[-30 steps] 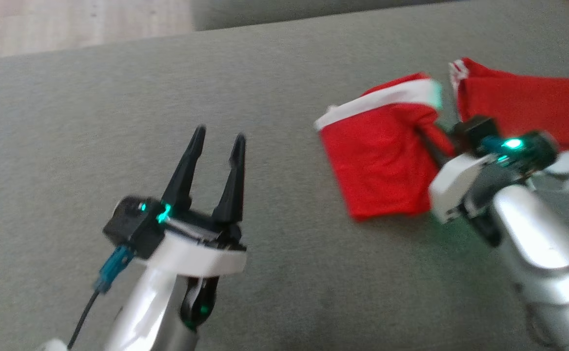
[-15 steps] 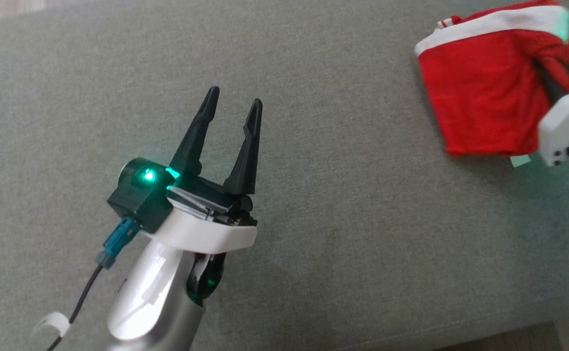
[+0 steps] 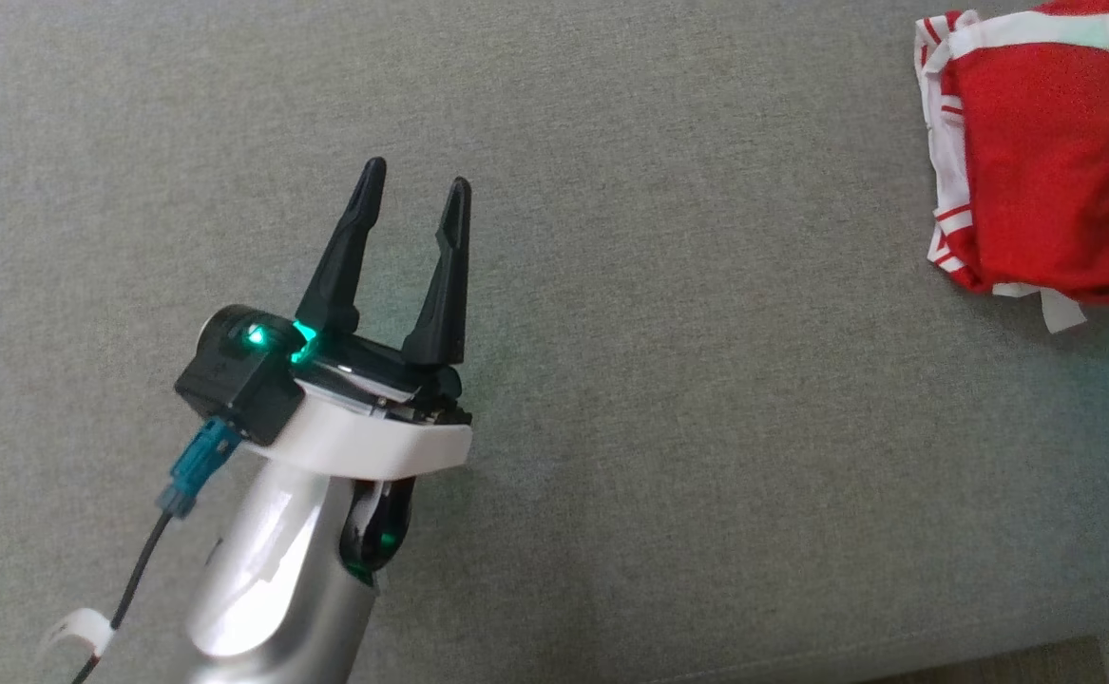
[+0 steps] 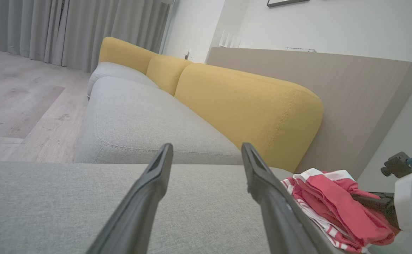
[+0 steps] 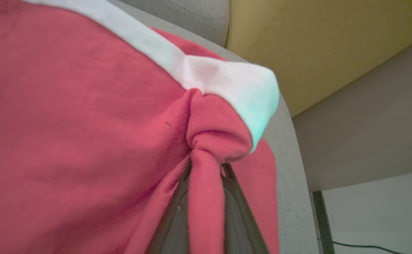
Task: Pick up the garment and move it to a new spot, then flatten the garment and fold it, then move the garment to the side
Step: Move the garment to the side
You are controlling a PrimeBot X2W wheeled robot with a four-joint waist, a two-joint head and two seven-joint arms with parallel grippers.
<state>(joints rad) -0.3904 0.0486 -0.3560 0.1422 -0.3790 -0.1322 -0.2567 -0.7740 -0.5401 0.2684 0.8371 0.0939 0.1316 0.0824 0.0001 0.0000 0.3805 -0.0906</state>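
The left gripper (image 3: 418,176), two long dark tapering fingers on a white and silver wrist, is pointing across the bare middle of the grey woven-fabric seat cushion (image 3: 706,427). Its fingers are standing spread apart with nothing between them. A small green light (image 3: 255,334) is glowing on the black camera housing beside the finger bases, and a teal plug with a black cable (image 3: 195,465) is hanging from that housing above the cushion's near side. The red knit garment with a white band and red-and-white striped trim (image 3: 1039,161) is lying bunched at the cushion's right end, well apart from the left gripper. In the left wrist view it is resting close to the cushion's far corner, in front of the rounded mustard-yellow fabric backrest (image 4: 244,106) that is rising behind the cushion. The right gripper (image 5: 207,167) is reaching in from the cushion's right end, its dark fingers drawn together and pinching a twisted fold of the red cloth just below the white band, which is catching a greenish tint at its corner. Whether the pinched part is lifting clear of the cushion cannot be told. Pale wood flooring (image 4: 15,106) and grey curtains (image 4: 68,28) are showing beyond the cushion's left side.
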